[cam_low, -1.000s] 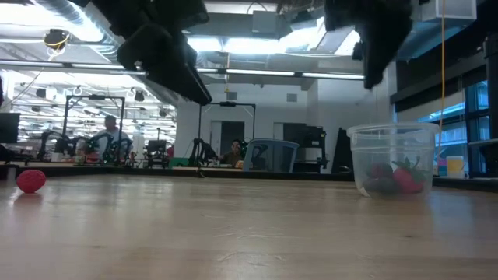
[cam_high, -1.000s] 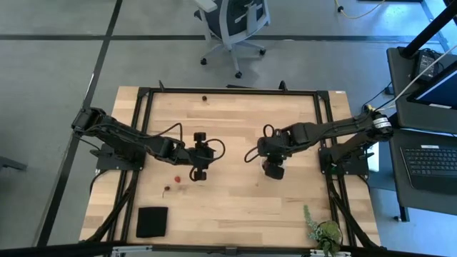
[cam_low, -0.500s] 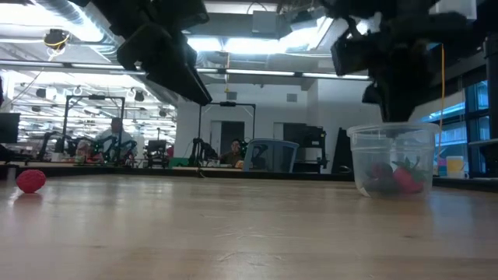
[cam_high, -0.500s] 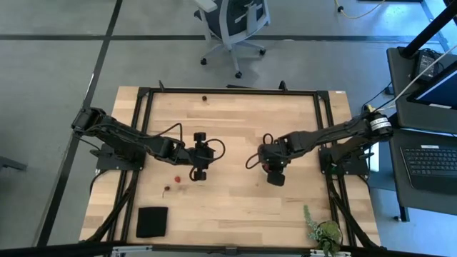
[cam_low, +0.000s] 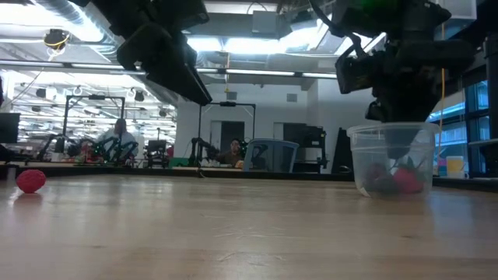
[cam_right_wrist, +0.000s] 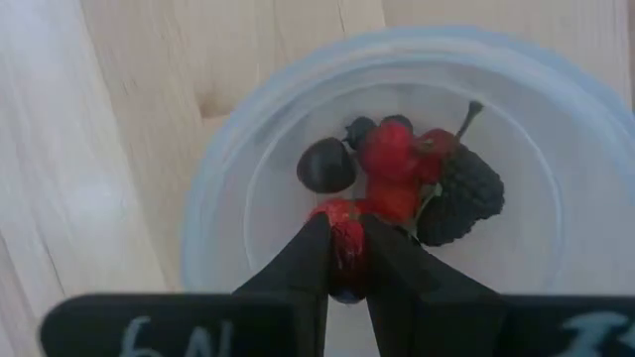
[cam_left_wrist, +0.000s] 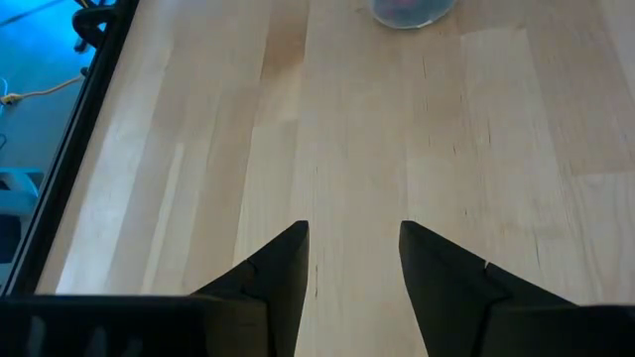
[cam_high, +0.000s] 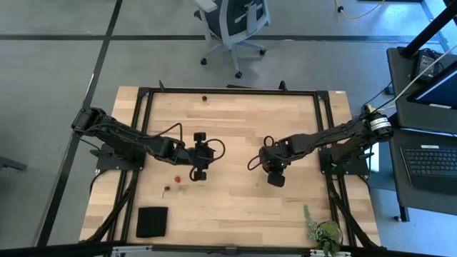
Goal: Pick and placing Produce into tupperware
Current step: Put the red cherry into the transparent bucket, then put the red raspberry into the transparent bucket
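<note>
Fruit already sits in the tupperware (cam_right_wrist: 397,178): several red and dark pieces lie piled on its floor. The right gripper (cam_right_wrist: 345,253) hangs directly over the tub's mouth, at about four o'clock from table centre, pinching one more red fruit (cam_right_wrist: 345,233) between its fingers, not yet let go. The left gripper (cam_left_wrist: 352,248) waits at about nine o'clock, fingers apart and holding nothing. At roughly eight o'clock two loose fruits (cam_high: 177,180) lie on the table (cam_high: 235,207), so by my reading the job is well under way but unfinished.
</note>
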`<state>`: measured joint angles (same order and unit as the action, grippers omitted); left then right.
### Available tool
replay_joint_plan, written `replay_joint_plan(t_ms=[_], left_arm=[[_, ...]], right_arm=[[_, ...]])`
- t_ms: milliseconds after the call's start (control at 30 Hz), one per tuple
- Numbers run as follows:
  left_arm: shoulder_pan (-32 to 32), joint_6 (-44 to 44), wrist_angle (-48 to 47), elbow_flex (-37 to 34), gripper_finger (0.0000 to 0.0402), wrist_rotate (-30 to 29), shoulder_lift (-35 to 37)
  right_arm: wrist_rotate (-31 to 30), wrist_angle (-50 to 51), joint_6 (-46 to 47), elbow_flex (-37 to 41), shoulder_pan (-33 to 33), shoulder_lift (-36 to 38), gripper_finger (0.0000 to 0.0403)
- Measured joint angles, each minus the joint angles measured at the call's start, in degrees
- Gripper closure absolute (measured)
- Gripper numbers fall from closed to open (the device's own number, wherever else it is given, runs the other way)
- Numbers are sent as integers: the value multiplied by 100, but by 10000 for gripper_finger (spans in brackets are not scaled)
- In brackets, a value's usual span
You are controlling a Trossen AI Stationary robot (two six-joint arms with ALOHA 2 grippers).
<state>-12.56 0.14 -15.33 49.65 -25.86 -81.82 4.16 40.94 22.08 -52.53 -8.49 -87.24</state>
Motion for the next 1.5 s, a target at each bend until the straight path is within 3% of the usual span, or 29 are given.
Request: replay_joint_plan(t_ms=[667,900,1000,1100,1300,1500], left_arm=[[0,0,-14,-7,249,0,-2],[11,-141,-305,-9,249,7,376],[3,-330,-721,-9,249,307,680],[-3,-595,-1102,-7,249,853,892],[-172,-1484,-1946,-7,249,1610,995],[-514,-3583,-3054,-60,250,1605,907]], right_arm=[[-4,30,7,-44,9,0,248],[-125,1011,-81,-848,50,0,236],[-417,1170,-299,-1303,49,0,236],[-720,889,-737,-1636,46,0,236],[-771,-1082,-2087,-1673,50,-17,236],[-756,-1684,-2703,-1670,50,-39,236]])
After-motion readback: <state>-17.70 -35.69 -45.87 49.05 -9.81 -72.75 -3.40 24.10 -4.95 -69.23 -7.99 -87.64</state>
